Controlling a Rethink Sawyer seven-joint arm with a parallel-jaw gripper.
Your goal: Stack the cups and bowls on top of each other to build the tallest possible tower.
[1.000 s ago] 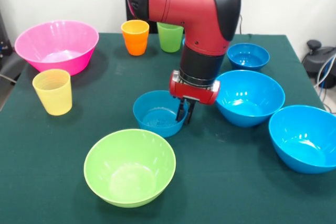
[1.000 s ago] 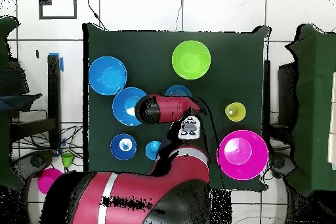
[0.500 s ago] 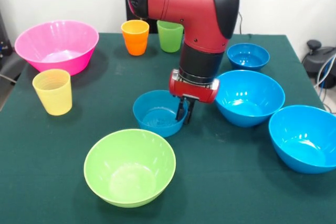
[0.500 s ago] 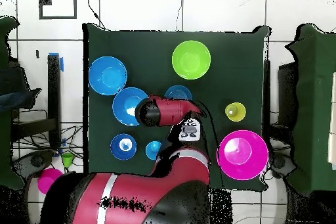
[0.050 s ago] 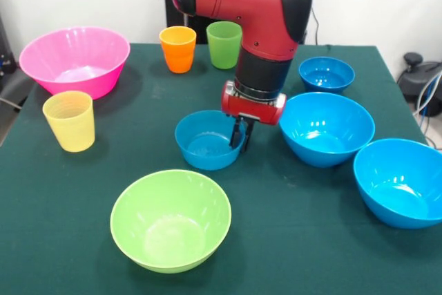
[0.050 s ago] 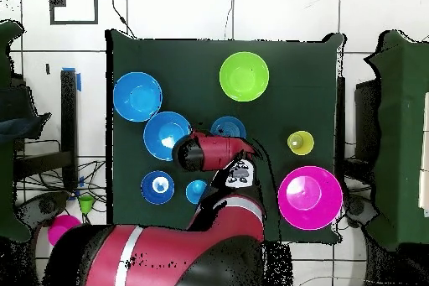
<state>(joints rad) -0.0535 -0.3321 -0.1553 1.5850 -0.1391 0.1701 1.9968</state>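
Nothing is stacked yet; every cup and bowl sits apart on the tabletop point(image 5: 290, 240). Gripper point(image 5: 241, 137) fingers are clenched on the small blue bowl's point(image 5: 206, 144) rim. Next, I judge: lift it onto another bowl.
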